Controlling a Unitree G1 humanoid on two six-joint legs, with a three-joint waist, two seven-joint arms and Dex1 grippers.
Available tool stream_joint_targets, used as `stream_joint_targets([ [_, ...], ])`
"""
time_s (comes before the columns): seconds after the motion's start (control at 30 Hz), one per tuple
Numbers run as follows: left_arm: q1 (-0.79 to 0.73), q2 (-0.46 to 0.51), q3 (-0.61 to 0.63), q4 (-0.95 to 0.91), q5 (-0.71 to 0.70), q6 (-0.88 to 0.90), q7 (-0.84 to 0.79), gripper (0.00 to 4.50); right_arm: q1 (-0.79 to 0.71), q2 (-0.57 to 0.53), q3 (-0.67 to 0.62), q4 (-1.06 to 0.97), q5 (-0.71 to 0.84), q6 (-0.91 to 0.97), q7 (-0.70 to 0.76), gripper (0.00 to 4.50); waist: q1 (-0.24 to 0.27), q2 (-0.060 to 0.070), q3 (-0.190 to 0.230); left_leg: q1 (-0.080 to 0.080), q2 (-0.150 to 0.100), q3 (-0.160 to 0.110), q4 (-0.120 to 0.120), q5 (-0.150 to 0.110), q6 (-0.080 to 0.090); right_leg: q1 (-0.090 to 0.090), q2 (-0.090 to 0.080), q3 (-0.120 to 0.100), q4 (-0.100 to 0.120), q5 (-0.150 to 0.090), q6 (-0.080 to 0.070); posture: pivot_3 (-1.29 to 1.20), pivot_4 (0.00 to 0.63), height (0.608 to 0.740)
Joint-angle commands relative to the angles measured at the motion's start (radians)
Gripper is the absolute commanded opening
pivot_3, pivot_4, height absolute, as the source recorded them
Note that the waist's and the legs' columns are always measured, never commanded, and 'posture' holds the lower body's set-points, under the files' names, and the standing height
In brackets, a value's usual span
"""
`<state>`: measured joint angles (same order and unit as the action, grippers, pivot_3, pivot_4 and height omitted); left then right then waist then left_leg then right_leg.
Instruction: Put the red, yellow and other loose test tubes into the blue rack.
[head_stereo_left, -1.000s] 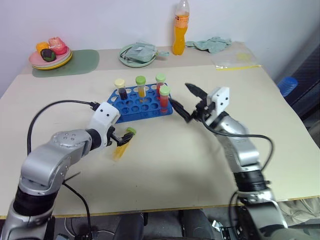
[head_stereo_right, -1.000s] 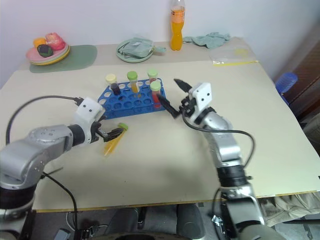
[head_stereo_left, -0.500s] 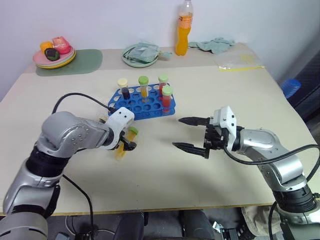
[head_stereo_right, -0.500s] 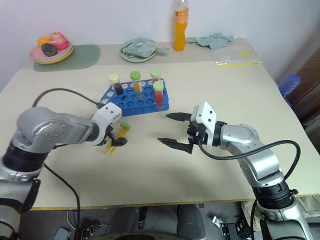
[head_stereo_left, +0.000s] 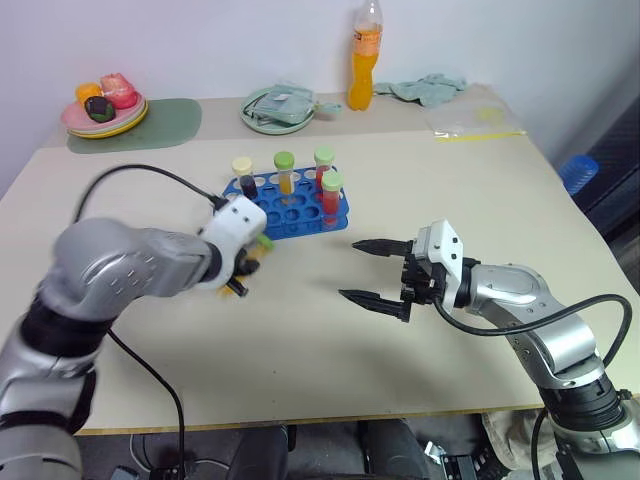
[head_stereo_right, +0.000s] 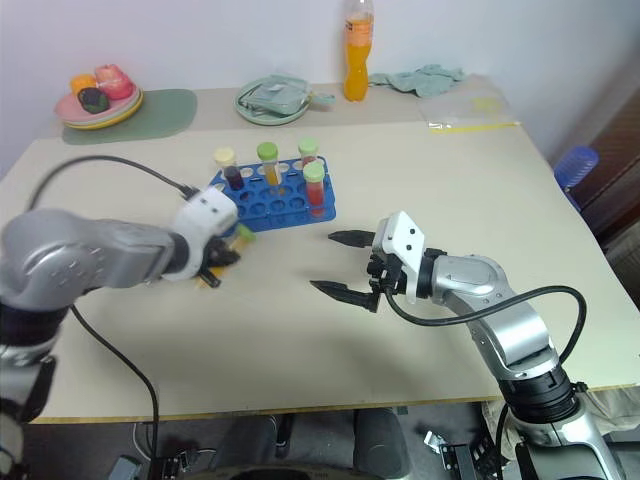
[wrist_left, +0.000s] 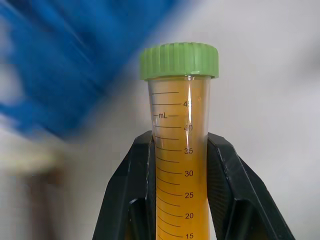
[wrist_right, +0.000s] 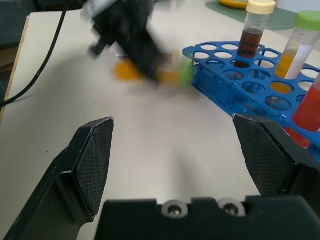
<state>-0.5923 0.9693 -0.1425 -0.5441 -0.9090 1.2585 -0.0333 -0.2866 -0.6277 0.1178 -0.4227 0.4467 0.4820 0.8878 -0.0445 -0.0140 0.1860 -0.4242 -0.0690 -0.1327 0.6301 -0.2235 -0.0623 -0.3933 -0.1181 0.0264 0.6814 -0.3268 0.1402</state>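
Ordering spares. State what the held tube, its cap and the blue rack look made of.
Tube: clear plastic, probably; see-through wall with printed scale marks.
Cap: green plastic, matte, ribbed around its side.
Rack: bright blue moulded plastic, slightly glossy, with rows of round holes.
The left gripper is clamped on the tube.

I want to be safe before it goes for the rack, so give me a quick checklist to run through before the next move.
1. Left gripper shut on the yellow tube: ok.
2. Tube cap on: ok.
3. Free holes in the blue rack: ok, several open.
4. Four tubes already standing in the rack: ok.
5. Right gripper open and apart from the rack: ok.
6. Tube upright for insertion: not yet, it is tilted.
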Motion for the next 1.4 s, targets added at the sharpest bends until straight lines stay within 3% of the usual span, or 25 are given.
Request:
stream_joint_targets([
  [0.03,0.115,-0.045,0.121,-0.038,0.141,-0.284,-0.098,0.75,0.006,0.019,-0.003,-0.017,-0.007,-0.02,-0.018,4.23,0.007,0.0,0.0,0.0,0.0,0.001,0.0,0.0,0.0,0.001,0.0,0.0,0.0,0.0,0.0,0.0,0.15,0.74],
  [0.13,0.129,-0.198,0.161,0.008,0.214,-0.428,-0.073,0.75,0.014,0.043,0.004,0.007,-0.026,-0.036,-0.039,4.23,0.035,-0.002,0.0,0.0,0.0,-0.001,0.002,-0.003,0.005,0.003,-0.001,-0.001,-0.002,0.0,0.0,0.0,0.15,0.74],
  [0.3,0.076,-0.484,0.024,0.151,0.51,-0.623,0.103,0.75,0.017,0.085,0.017,0.028,-0.05,-0.051,-0.067,4.23,0.052,-0.004,-0.001,-0.001,-0.002,-0.001,0.003,-0.003,0.005,0.005,-0.001,-0.002,-0.004,0.001,0.001,0.0,0.15,0.74],
  [0.47,0.096,-0.616,-0.099,0.309,0.806,-0.952,0.162,0.75,0.016,0.104,0.015,0.033,-0.063,-0.054,-0.092,4.23,0.04,-0.004,-0.001,-0.001,-0.002,0.001,0.002,-0.001,0.002,0.003,-0.001,-0.002,-0.005,0.001,0.001,0.0,0.15,0.74],
  [0.53,0.094,-0.685,-0.101,0.397,0.835,-1.065,0.157,0.75,0.021,0.105,0.016,0.031,-0.07,-0.058,-0.099,4.23,0.035,-0.004,-0.001,-0.001,-0.002,0.001,0.002,-0.001,0.002,0.003,-0.001,-0.002,-0.005,0.001,0.001,0.0,0.15,0.74],
  [0.7,0.066,-0.795,-0.072,0.591,0.884,-1.265,0.133,0.75,0.029,0.108,0.011,0.025,-0.076,-0.058,-0.114,4.23,0.031,-0.004,-0.001,-0.001,-0.002,0.001,0.002,-0.001,0.002,0.004,-0.001,-0.002,-0.004,0.001,0.001,0.0,0.15,0.74],
  [0.93,0.031,-0.89,-0.035,0.76,0.889,-1.379,0.085,0.75,0.028,0.108,0.007,0.023,-0.075,-0.056,-0.125,4.23,0.031,-0.004,-0.001,-0.001,-0.002,0.001,0.003,-0.001,0.002,0.004,-0.001,-0.003,-0.003,0.001,0.001,0.0,0.15,0.74],
  [1.4,-0.021,-0.958,0.014,0.97,0.92,-1.526,0.049,0.75,0.036,0.101,-0.003,0.015,-0.069,-0.048,-0.14,4.23,0.031,-0.004,-0.001,-0.001,-0.002,0.001,0.003,-0.001,0.002,0.004,-0.001,-0.003,-0.003,0.001,0.001,0.0,0.15,0.74],
])
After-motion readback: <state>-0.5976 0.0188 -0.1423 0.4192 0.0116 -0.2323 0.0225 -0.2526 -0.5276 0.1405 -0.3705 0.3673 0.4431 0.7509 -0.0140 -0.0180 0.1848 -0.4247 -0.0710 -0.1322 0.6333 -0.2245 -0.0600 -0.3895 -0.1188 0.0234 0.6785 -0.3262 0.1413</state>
